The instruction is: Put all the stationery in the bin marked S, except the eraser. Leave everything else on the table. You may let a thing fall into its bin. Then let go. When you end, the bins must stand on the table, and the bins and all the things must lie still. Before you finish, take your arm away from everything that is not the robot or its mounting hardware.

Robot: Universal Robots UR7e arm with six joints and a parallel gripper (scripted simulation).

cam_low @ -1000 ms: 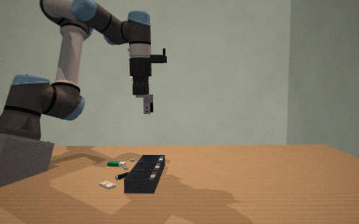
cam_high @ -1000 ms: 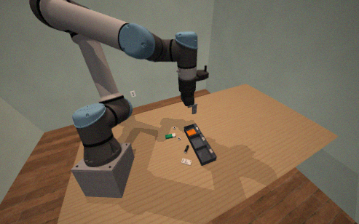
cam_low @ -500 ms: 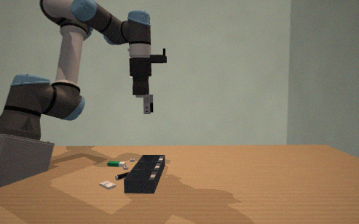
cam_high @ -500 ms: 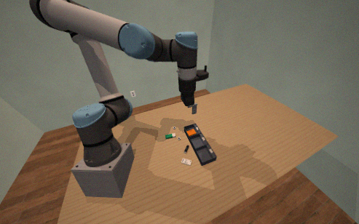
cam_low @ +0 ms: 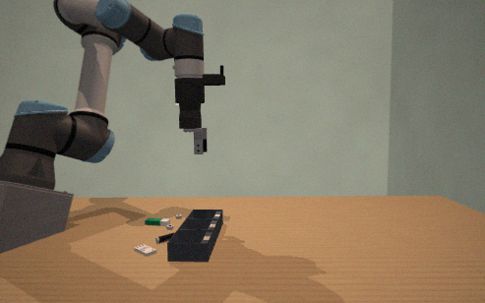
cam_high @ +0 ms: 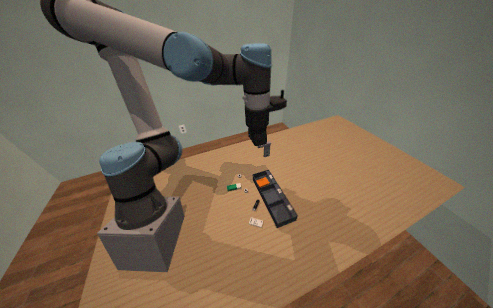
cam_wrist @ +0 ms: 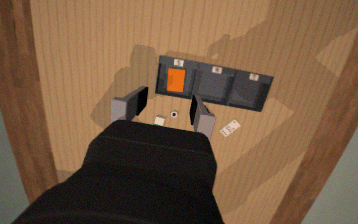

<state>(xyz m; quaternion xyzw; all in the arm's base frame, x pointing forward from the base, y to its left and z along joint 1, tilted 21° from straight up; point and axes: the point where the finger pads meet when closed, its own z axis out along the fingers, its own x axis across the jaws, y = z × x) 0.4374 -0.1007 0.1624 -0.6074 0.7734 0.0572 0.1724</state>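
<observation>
My gripper (cam_high: 266, 149) hangs open and empty high above the table, also in the exterior view (cam_low: 200, 146) and the wrist view (cam_wrist: 162, 110). Below it stands a dark three-compartment bin tray (cam_high: 274, 197) (cam_low: 196, 239) (cam_wrist: 214, 82). An orange flat item (cam_high: 263, 182) (cam_wrist: 176, 80) lies in its end compartment. On the table beside the tray lie a green and white item (cam_high: 233, 187) (cam_low: 157, 221), a small black marker-like item (cam_high: 255, 204) (cam_low: 164, 238) and a white flat piece (cam_high: 256, 222) (cam_low: 145, 250) (cam_wrist: 229, 128). The bin labels are too small to read.
Two small grey nuts (cam_high: 240, 175) (cam_high: 246, 190) lie near the green item; one shows in the wrist view (cam_wrist: 174, 114). The robot base (cam_high: 140, 240) stands at the left of the table. The table edges lie far from the objects.
</observation>
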